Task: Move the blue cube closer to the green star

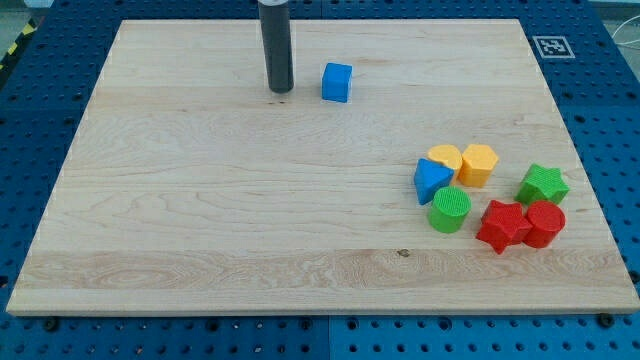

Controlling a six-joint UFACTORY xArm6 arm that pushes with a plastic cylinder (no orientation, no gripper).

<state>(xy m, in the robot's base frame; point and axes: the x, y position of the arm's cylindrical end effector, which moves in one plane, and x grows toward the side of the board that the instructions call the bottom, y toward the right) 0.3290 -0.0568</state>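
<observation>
Looks like a robotics lab bench: light wooden board [300, 200] laid on a blue perforated mounting plate [40, 120] with a regular hole grid, printed fiducial marker [552, 46] at the board's top-right corner, yellow-black hazard tape [12, 48] at far left.
</observation>
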